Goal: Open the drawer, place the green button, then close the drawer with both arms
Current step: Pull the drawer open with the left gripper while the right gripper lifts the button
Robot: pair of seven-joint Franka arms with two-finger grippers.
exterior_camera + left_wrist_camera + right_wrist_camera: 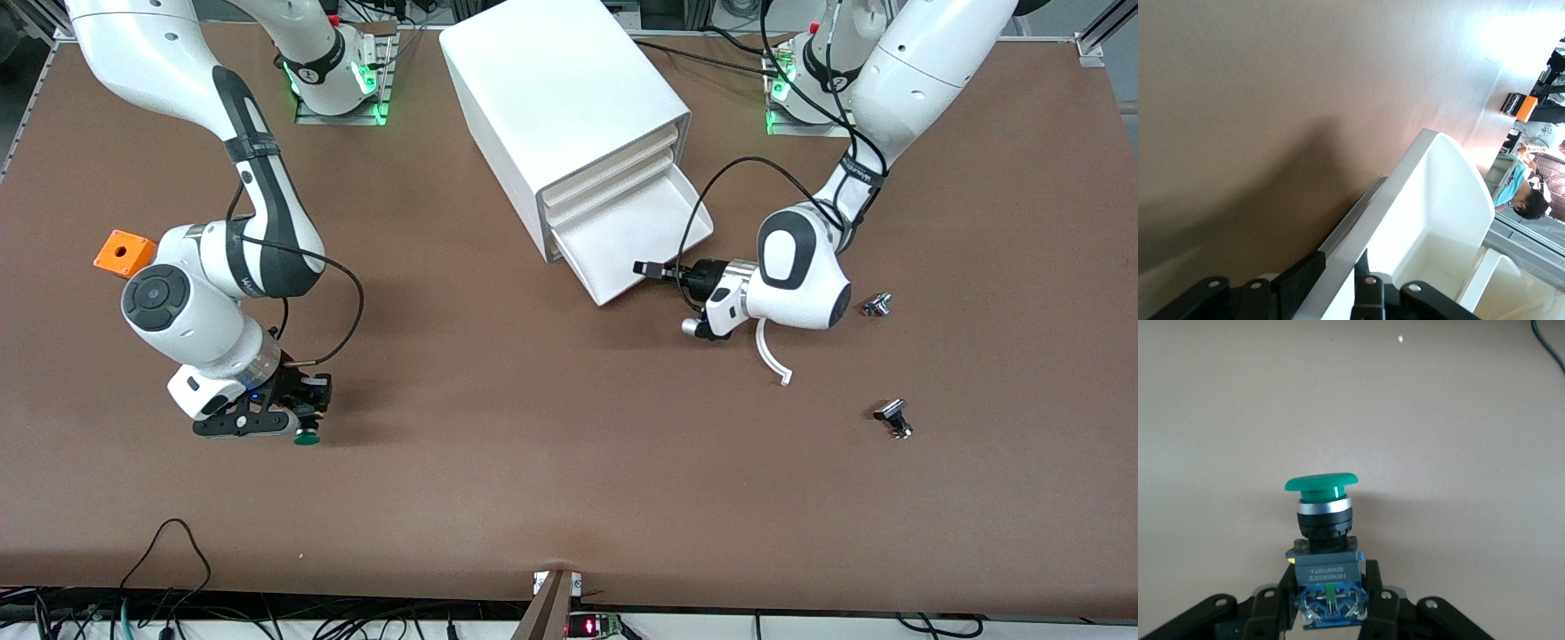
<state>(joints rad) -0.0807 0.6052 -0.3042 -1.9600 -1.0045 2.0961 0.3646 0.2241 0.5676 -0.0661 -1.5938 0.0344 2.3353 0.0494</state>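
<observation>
The white cabinet (569, 107) stands at the middle of the table near the bases. Its lowest drawer (633, 238) is pulled out and empty; the two drawers above it are in. My left gripper (649, 268) is at the drawer's front wall, with one finger outside it and one inside, part open around the wall (1338, 263). My right gripper (302, 420) is low over the table toward the right arm's end. It is shut on the blue-black body (1328, 583) of the button (307, 436), whose green cap (1321, 483) points away from the gripper toward the table.
An orange box (124, 252) with a hole sits beside the right arm's elbow. Two small black-and-silver parts (877, 305) (893, 418) lie toward the left arm's end. A white curved strip (772, 354) hangs under the left wrist. Cables trail along the table's near edge.
</observation>
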